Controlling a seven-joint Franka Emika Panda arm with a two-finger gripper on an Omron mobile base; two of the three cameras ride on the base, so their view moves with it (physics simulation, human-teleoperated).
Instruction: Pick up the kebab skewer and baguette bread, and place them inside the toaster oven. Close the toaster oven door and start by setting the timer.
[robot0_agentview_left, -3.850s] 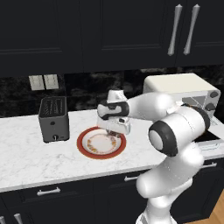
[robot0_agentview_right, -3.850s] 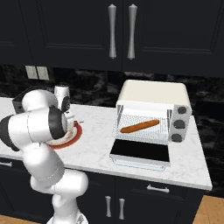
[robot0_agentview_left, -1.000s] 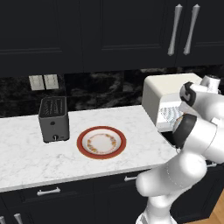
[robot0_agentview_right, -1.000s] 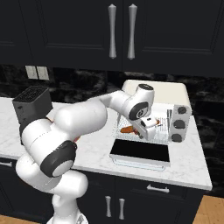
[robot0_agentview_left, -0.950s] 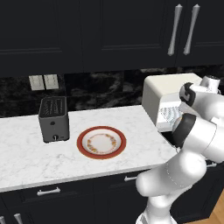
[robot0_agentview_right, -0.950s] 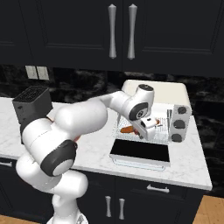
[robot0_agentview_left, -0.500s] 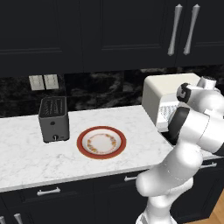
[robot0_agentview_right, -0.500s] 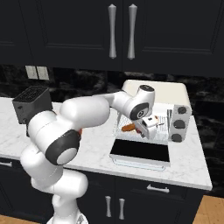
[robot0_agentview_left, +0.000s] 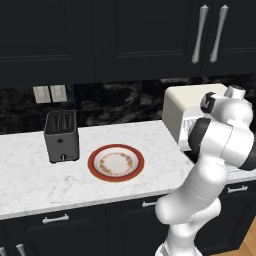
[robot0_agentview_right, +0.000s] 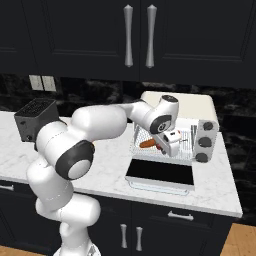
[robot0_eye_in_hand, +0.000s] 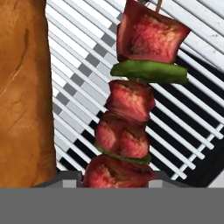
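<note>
Hand view: the kebab skewer (robot0_eye_in_hand: 133, 109), a thin stick threaded with dark red meat chunks and green pepper slices, runs up from between the gripper (robot0_eye_in_hand: 114, 175) tips, whose jaws are clamped on its lowest chunk. It hangs just over the silver wire rack (robot0_eye_in_hand: 192, 113), with the smooth orange-brown baguette bread (robot0_eye_in_hand: 22, 92) lying on the rack just to its left in this view.

In the right base view the white arm reaches into the boxy cream-white toaster oven (robot0_agentview_right: 200, 107) on the right part of the marble counter (robot0_agentview_right: 215, 192). The dark glass toaster oven door (robot0_agentview_right: 160, 172) lies folded down flat toward the near edge. The left base view shows a round red-rimmed plate (robot0_agentview_left: 116, 163) beside a dark grey slot toaster (robot0_agentview_left: 61, 136), well left of the oven.
</note>
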